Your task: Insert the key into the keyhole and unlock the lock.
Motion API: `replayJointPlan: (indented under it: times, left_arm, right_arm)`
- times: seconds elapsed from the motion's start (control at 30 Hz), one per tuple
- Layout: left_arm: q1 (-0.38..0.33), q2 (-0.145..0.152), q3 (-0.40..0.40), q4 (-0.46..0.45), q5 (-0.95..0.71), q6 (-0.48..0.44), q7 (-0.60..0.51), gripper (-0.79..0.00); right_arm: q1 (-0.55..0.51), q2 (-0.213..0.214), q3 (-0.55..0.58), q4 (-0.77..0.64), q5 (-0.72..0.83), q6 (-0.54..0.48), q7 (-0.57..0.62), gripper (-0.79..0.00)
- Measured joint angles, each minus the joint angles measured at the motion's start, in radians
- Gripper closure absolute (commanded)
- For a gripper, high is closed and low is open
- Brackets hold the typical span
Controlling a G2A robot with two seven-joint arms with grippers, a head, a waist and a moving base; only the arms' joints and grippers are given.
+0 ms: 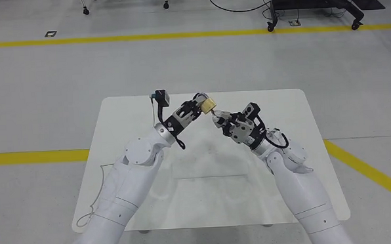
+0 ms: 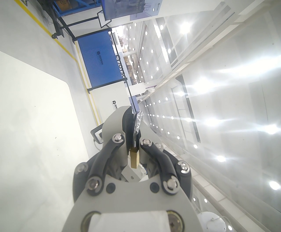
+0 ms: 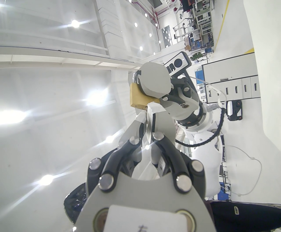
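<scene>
My left gripper [image 1: 204, 103] holds a brass padlock [image 1: 208, 105] in the air over the far middle of the white table [image 1: 283, 184]. From its own wrist camera, that gripper [image 2: 135, 124] is shut on the lock's shackle, with silvery metal running up between the fingers. Just to the lock's right, my right gripper [image 1: 219, 118] is shut on a small silver key [image 1: 215, 114]. In the right wrist view the key [image 3: 148, 127] sits between that gripper's [image 3: 147, 114] fingers, its tip at the underside of the padlock [image 3: 138, 96]. How deep the key sits cannot be seen.
Both arms meet above the table's far half. Yellow floor lines [image 1: 178, 36] run beyond the table and at both sides, and wheeled stands [image 1: 309, 12] stand far behind.
</scene>
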Motion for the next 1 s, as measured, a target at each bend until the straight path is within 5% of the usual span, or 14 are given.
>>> replayJointPlan:
  times: [0.33, 0.7, 0.83, 1.0]
  left_arm:
    - [0.003, 0.001, -0.005, -0.006, 0.028, -0.045, -0.008, 0.000]
    - [-0.001, 0.008, -0.033, 0.004, 0.043, -0.066, -0.026, 0.000]
    - [-0.003, 0.009, -0.036, 0.006, 0.044, -0.069, -0.039, 0.000]
    - [-0.009, 0.010, -0.037, 0.011, 0.058, -0.061, -0.041, 0.000]
  right_arm:
    - [0.018, -0.010, 0.006, 0.059, 0.199, 0.161, 0.023, 0.000]
    - [0.029, -0.011, 0.017, 0.083, 0.221, 0.160, 0.033, 0.000]
    - [0.030, -0.009, 0.019, 0.080, 0.193, 0.143, 0.039, -0.182]
    - [0.032, -0.006, 0.024, 0.074, 0.176, 0.133, 0.056, -0.296]
